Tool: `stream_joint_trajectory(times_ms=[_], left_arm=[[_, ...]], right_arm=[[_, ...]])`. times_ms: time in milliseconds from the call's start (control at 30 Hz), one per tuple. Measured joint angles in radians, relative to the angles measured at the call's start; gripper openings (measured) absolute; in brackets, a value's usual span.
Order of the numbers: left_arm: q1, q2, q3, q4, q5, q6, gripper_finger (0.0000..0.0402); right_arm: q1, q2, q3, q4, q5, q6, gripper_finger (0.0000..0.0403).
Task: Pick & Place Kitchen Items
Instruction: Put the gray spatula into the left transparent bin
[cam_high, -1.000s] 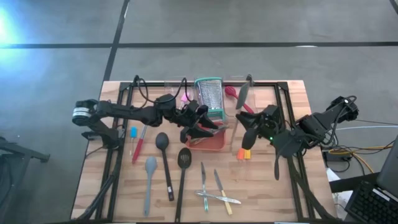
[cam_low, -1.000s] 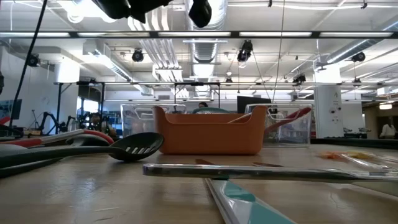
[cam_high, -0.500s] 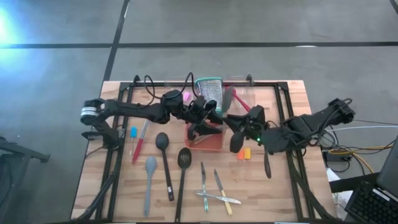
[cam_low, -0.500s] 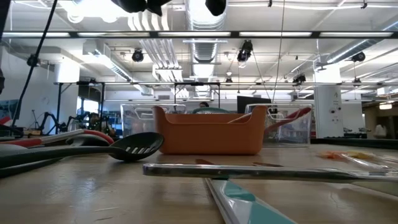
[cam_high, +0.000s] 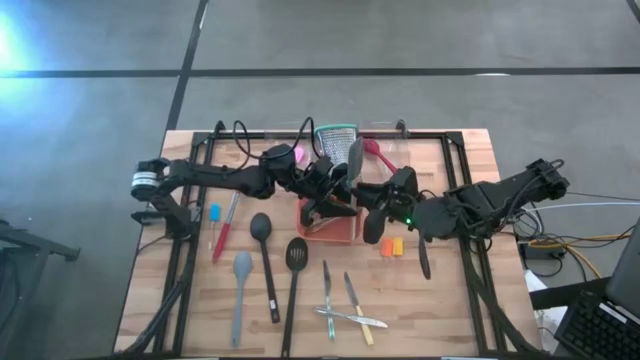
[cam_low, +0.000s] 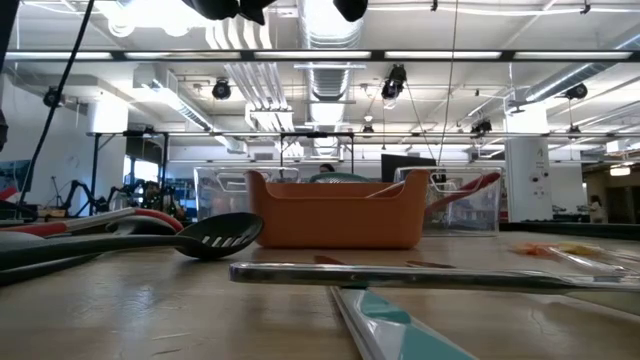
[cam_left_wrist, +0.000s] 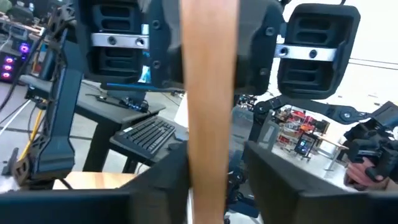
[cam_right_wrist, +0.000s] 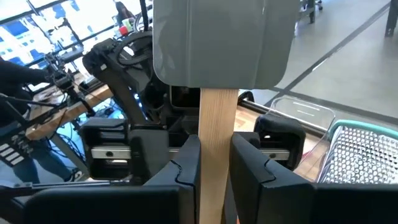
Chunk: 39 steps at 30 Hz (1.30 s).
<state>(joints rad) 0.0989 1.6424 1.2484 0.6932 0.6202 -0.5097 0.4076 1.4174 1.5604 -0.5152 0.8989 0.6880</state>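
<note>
A grey spatula (cam_high: 354, 158) with a wooden handle stands nearly upright above the orange tray (cam_high: 338, 234), blade up. My right gripper (cam_high: 374, 203) comes in from the table's right and is shut on the handle. My left gripper (cam_high: 335, 197) comes in from the left and faces it. It is open, with a finger on either side of the same handle (cam_left_wrist: 208, 124). A narrow gap shows beside one finger (cam_left_wrist: 280, 180). Other utensils lie flat on the table: a black spoon (cam_high: 262, 232), a slotted turner (cam_high: 296, 255), a grey spoon (cam_high: 241, 270). My right gripper pinches the spatula's wooden handle (cam_right_wrist: 217, 134) between its two fingers (cam_right_wrist: 184, 171), below the grey blade (cam_right_wrist: 221, 43). The fingers come level from the table's right and lie across the handle. The spatula is lifted clear, about upright, blade above the fingers.
The steel grater (cam_high: 336, 138) stands just behind the tray, close to the spatula blade. Clear bins (cam_high: 392, 140) line the far edge, one holding a red utensil (cam_high: 378, 152). Knives and peelers (cam_high: 340, 310) lie near the front. Small orange items (cam_high: 392, 245) lie right of the tray.
My right gripper has carried the grey spatula toward the table's left, from over the right bin to above the orange tray, up to my left gripper. My left gripper has shifted a little to the right, then held still.
</note>
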Motion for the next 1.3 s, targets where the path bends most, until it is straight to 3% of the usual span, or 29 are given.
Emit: stream_joint_trajectory(times_ms=[133,467,767,900,1067,1200,1300], left_arm=[[0.002,0.0,0.001,-0.006,0.008,0.005,0.0064],[0.009,-0.017,0.0,-0.02,0.015,0.004,0.0066],[0.069,-0.13,-0.006,-0.221,0.042,0.016,0.0066],[0.11,-0.216,-0.01,-0.475,-0.035,0.061,0.0066],[0.171,-0.351,-0.009,-0.976,-0.235,0.05,0.0066],[0.239,-0.432,-0.01,-1.316,-0.38,0.004,0.0066],[0.31,-0.459,-0.01,-1.445,-0.399,-0.034,0.0066]], right_arm=[[-0.011,-0.001,-0.001,0.002,-0.026,-0.01,0.0043],[-0.011,-0.014,0.0,0.001,-0.029,-0.031,0.0043],[0.006,-0.125,0.022,-0.145,-0.002,-0.041,0.0179],[0.017,-0.166,0.017,-0.308,-0.011,0.092,0.021],[0.017,-0.215,0.017,-0.463,-0.01,0.232,0.0219],[0.016,-0.204,0.008,-0.503,-0.012,0.25,0.022],[-0.001,-0.197,0.007,-0.502,-0.009,0.225,0.0221]])
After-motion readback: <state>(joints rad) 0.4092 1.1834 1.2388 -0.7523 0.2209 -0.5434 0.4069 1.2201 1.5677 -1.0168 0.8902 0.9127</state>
